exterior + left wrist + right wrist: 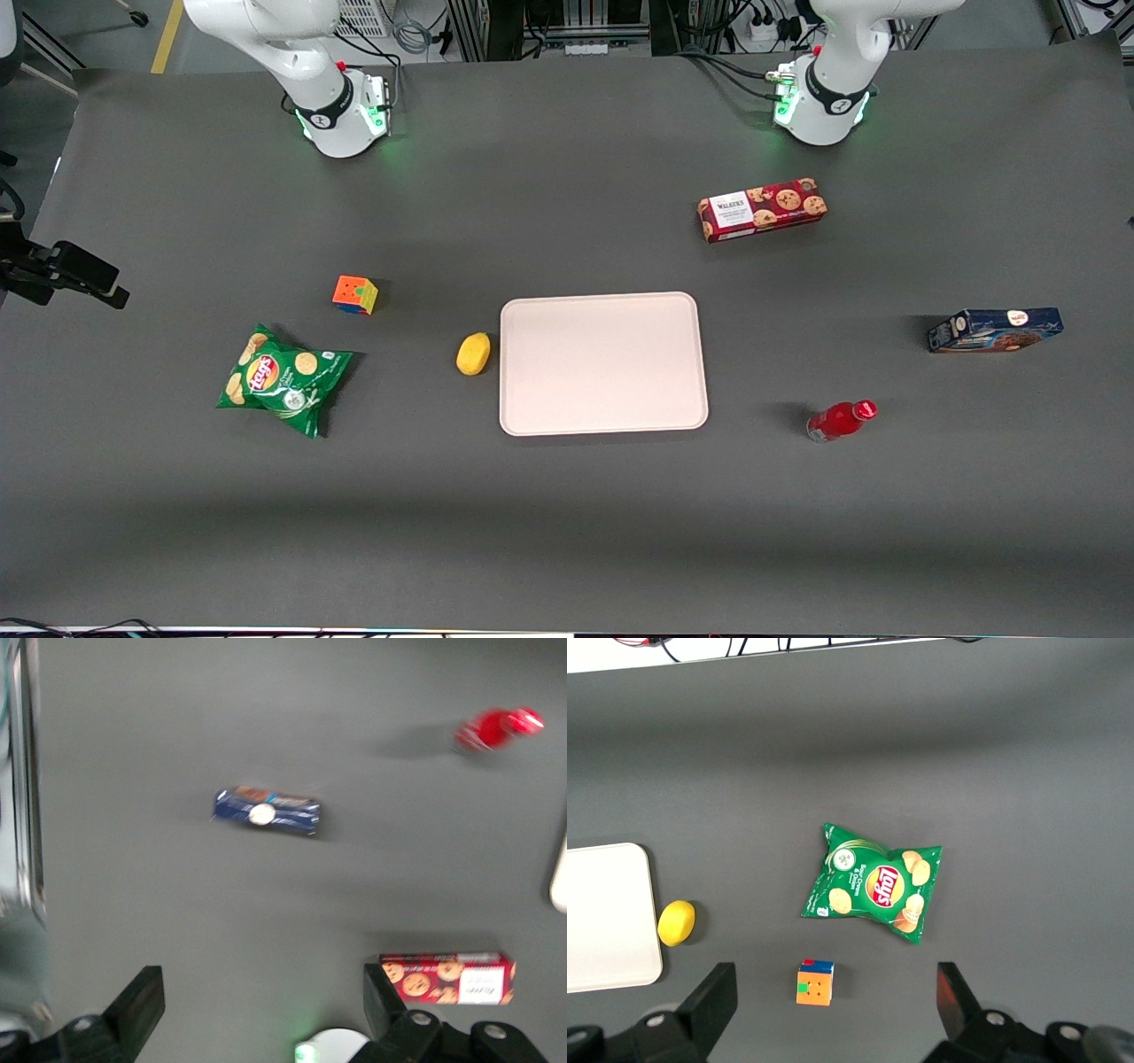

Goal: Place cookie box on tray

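**Cookie box not picked up yet, arm is high above the table**

Front view first, with the tray (pixel 602 363) as my landmark. It sits mid-table with nothing on it. The cookie box (pixel 995 330) lies well off toward the working arm's end of the table, nowhere near the tray's rim. A red bottle (pixel 840 421) lies between the two, slightly nearer the camera than the box. The red cookie box (pixel 762 209) is farther from the camera than the tray. A lemon (pixel 473 354) sits just beside the tray's edge on the parked arm's side. The gripper itself doesn't show here.

Left wrist view: the gripper (pixel 257 1005) hangs well above the table, its fingers spread wide with nothing between them. The navy cookie box (pixel 266 811) lies flat in plain sight, and only a sliver of the tray shows at the frame edge.

So I'd say this is the approach step, nothing grasped. Next move probably needs the gripper centred over the box, turned so the fingers straddle its narrow width, then lowered. Don't grab the red one by mistake!
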